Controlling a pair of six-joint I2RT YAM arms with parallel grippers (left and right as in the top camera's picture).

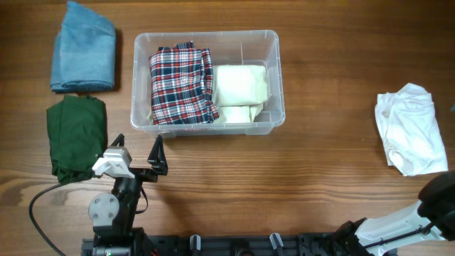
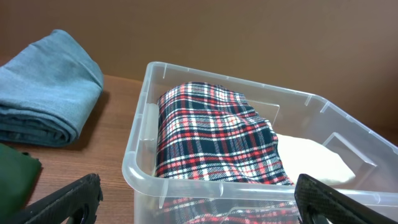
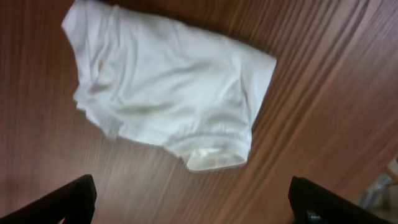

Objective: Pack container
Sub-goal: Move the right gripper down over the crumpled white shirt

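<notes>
The clear plastic container point(image 1: 276, 78) stands at the table's middle back. Inside, a folded red, white and navy plaid cloth point(image 1: 181, 87) fills the left half and a cream cloth point(image 1: 242, 89) the right. My left gripper point(image 1: 138, 144) is open just in front of the container's front left corner, holding nothing. In the left wrist view the front rim point(image 2: 186, 180) runs between the open fingers point(image 2: 84, 190), with the plaid cloth point(image 2: 211, 137) behind it. My right gripper point(image 3: 193, 193) is open and empty above bare wood, short of a crumpled white cloth point(image 3: 168, 93).
A folded blue cloth point(image 1: 84, 48) lies at the back left, with a dark green cloth point(image 1: 76, 135) in front of it, beside my left gripper. The white cloth point(image 1: 412, 128) lies at the far right. The right arm point(image 1: 398, 224) enters from the bottom right corner.
</notes>
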